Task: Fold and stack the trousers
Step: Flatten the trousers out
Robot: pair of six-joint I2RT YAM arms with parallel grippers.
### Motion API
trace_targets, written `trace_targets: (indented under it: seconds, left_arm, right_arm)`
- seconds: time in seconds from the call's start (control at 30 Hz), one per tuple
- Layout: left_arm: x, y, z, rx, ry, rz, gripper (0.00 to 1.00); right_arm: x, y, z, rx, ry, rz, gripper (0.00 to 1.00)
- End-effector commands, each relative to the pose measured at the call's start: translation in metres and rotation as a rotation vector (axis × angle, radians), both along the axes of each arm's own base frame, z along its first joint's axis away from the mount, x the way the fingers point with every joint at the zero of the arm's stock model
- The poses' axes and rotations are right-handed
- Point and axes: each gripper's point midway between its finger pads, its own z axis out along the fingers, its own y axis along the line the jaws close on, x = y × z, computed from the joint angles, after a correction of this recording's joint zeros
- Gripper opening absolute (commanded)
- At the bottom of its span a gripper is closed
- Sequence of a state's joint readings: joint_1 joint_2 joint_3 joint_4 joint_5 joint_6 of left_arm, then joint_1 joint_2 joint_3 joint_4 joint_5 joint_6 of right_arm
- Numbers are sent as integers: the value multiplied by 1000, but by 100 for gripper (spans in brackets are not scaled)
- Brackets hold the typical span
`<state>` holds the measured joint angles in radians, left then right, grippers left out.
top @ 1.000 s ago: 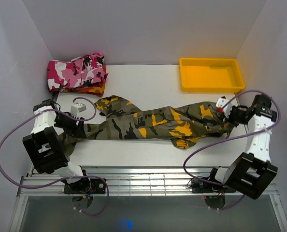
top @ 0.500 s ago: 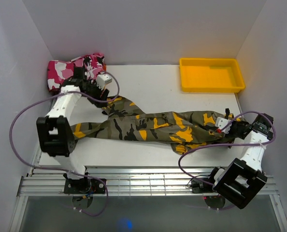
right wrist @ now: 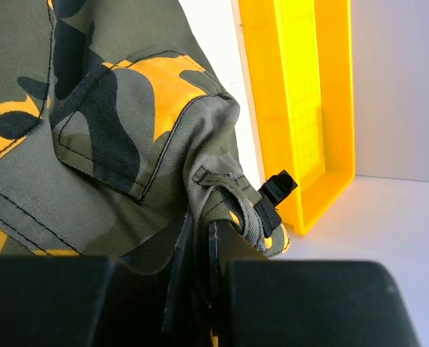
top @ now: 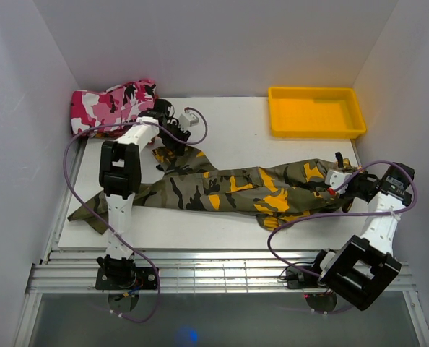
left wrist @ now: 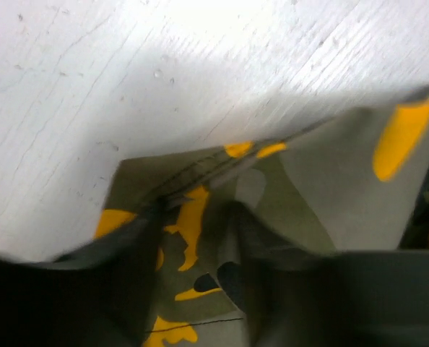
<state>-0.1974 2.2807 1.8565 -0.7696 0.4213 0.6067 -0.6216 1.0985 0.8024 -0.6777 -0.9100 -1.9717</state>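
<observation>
The camouflage trousers lie stretched across the table, one leg end trailing to the front left edge. A second leg end lies near the back left. My left gripper hovers over that second end. In the left wrist view its blurred fingers stand apart, open, with the olive and orange cloth under and between them beside bare white table. My right gripper is shut on the waistband at the right end. The right wrist view shows a belt loop and black strap bunched at the closed gripper.
A folded pink, white and black camouflage garment sits at the back left corner, close to my left gripper. A yellow tray stands at the back right, its wall just beyond the waistband. White walls enclose three sides.
My left arm has swung from the trousers' left end toward the back and now reaches over the other leg end. The released leg end lies at the front left. My right gripper stayed shut on the waistband.
</observation>
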Motion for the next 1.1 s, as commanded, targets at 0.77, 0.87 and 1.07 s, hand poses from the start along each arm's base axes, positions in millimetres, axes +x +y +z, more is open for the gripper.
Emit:
trace_targets:
  seconds: [0.77, 0.87, 1.07]
  left_arm:
    - [-3, 262, 179, 44, -357, 867, 0]
    - [-17, 253, 148, 14, -279, 836, 4]
    - [-56, 225, 145, -57, -217, 715, 72]
  right_arm:
    - [44, -2, 87, -313, -754, 223, 8]
    - [32, 9, 51, -413, -842, 335, 26]
    - [38, -23, 29, -456, -766, 288, 96]
